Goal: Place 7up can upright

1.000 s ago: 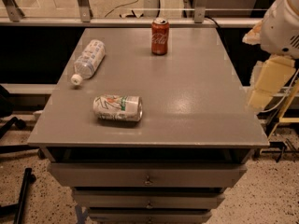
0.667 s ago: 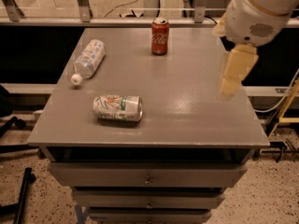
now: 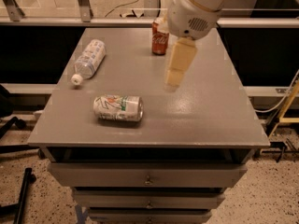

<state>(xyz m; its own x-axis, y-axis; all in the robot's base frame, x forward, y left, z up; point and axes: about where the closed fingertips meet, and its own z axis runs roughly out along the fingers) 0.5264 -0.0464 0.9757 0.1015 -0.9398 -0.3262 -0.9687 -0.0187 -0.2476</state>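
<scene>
The 7up can lies on its side near the front left of the grey table, its top pointing right. It is white-silver with green and orange-red markings. My gripper hangs above the middle of the table, up and to the right of the can and apart from it. It holds nothing that I can see.
A red cola can stands upright at the back of the table, partly behind my arm. A clear plastic bottle with a white cap lies on its side at the left. Drawers sit below the tabletop. A yellow frame stands at the right.
My arm has swung left from the table's right edge to above its middle, closer to the 7up can. The cans and bottle have not moved.
</scene>
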